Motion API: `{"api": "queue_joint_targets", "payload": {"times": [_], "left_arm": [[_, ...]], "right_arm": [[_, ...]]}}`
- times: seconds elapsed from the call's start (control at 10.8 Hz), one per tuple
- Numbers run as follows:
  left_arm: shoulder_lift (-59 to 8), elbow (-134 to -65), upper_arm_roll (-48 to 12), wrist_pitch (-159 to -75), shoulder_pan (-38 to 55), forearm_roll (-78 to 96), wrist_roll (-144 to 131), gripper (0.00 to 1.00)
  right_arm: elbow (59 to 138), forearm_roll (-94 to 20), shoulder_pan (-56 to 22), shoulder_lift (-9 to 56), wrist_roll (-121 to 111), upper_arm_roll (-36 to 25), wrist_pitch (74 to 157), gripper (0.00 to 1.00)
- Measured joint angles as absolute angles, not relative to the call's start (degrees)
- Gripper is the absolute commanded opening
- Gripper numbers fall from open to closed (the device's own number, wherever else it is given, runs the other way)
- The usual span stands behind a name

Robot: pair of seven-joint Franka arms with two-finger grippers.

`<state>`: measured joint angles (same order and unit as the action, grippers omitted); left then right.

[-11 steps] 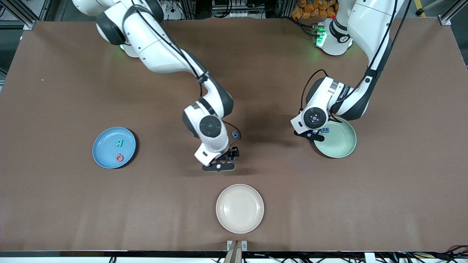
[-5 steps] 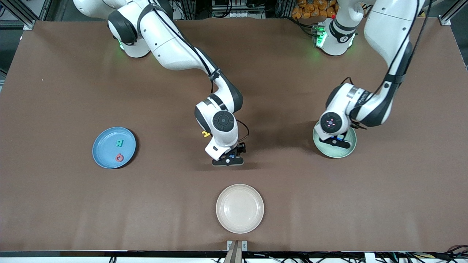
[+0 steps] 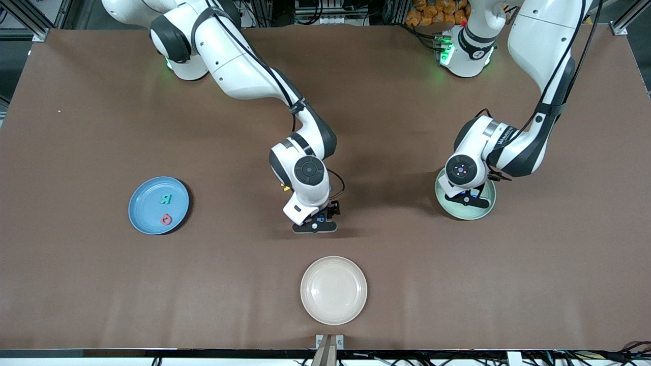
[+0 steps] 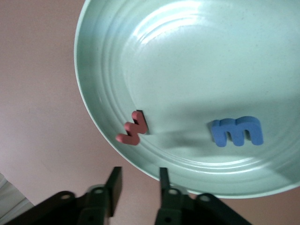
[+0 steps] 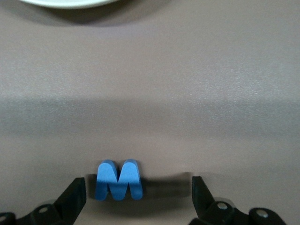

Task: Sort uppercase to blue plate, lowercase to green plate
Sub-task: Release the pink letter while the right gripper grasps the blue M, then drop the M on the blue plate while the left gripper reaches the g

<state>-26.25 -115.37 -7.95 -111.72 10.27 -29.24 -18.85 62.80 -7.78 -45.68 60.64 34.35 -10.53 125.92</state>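
Left gripper [image 4: 138,187] hangs over the pale mint-green round plate [image 4: 93,122], fingers slightly parted, gripping nothing; dark red foam w [image 4: 133,128] and blue m-shaped foam piece [image 4: 236,131] lie inside; right gripper [image 5: 138,192], fingers spread wide, straddles the blue foam W [image 5: 118,180] on the brown table [image 5: 187,103].
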Motion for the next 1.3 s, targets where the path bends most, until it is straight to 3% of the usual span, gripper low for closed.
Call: {"api": "queue_joint_targets", "payload": {"times": [0.09,0.19,0.28,0.93,1.3], "left_arm": [[-26.1,-115.3,-7.9,-111.8,10.3,-29.2,-19.0,1.0],[-25.9,-115.3,-8.0,-111.9,10.3,-28.8,-19.1,1.0],[-25.5,-115.0,-8.0,-112.0,10.3,-27.0,-19.3,1.0],[-23.0,-109.1,-8.3,-112.6,10.4,-0.2,-20.0,1.0],[-23.6,-107.8,-9.0,-118.7,11.4,10.2,-26.6,1.0]], "right_arm": [[62.8,-7.8,-45.7,60.7,34.3,-10.5,126.0,0.91],[62.8,-7.8,-45.7,60.7,34.4,-10.5,126.0,0.25],[62.8,-8.2,-45.7,60.8,35.0,-10.5,126.0,0.0],[61.9,-9.2,-45.8,60.8,37.8,-10.8,125.4,0.0],[62.1,-9.8,-43.9,59.4,37.3,-12.4,123.0,0.0]]}}
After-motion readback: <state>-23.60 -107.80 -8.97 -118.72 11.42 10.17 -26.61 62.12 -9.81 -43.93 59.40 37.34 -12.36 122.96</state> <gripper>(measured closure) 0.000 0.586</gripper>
